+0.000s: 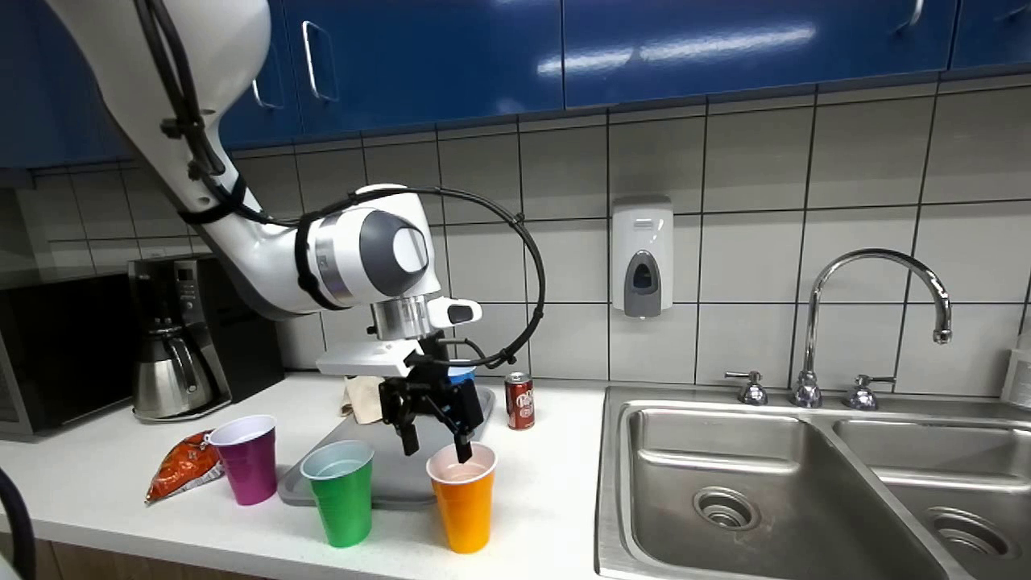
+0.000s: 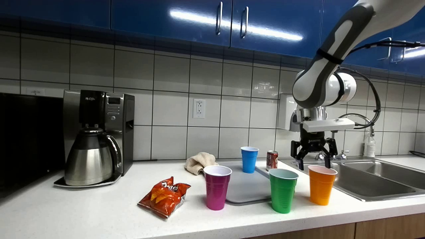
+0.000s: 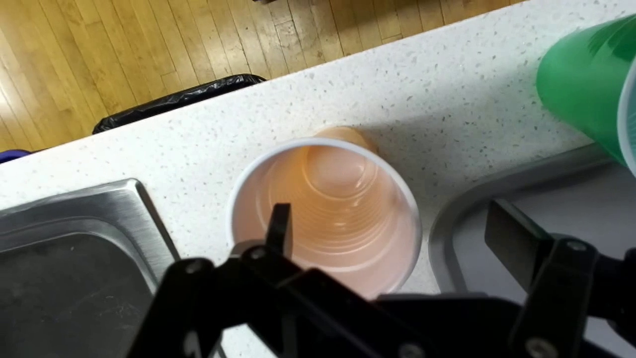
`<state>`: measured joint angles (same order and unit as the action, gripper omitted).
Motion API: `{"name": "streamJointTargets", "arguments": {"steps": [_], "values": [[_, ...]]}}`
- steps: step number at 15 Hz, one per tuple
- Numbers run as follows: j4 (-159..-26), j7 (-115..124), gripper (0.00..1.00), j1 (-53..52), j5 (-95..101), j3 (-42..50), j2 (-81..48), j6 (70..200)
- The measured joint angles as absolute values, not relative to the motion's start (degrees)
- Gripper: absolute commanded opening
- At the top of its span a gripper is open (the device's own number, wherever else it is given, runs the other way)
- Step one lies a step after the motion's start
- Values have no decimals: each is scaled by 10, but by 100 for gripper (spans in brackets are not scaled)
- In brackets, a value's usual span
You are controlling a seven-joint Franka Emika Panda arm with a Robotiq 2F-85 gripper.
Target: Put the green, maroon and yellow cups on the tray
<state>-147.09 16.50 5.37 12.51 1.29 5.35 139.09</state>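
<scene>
Blue cup (image 2: 249, 160) is standing near soda can (image 2: 272, 161); cloth (image 2: 200, 162), chip bag (image 2: 164, 198) lying left of it in both exterior views.

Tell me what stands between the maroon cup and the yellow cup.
The green cup stands between the maroon cup and the yellow cup, as both exterior views show; the tray lies behind that row there.

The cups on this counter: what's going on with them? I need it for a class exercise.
A robot arm has the job of putting the maroon cup, green cup and yellow cup on the tray. Its open gripper hangs close by the yellow cup's rim, holding nothing, probably to grip that cup next. All three stand upright on the counter, off the tray. A blue cup stands on the tray.
</scene>
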Motion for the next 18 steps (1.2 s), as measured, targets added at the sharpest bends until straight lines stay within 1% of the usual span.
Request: {"name": "streamJointTargets", "arguments": {"steps": [18], "values": [[-1436, 174, 100, 51, 126, 23, -24, 1409]]}}
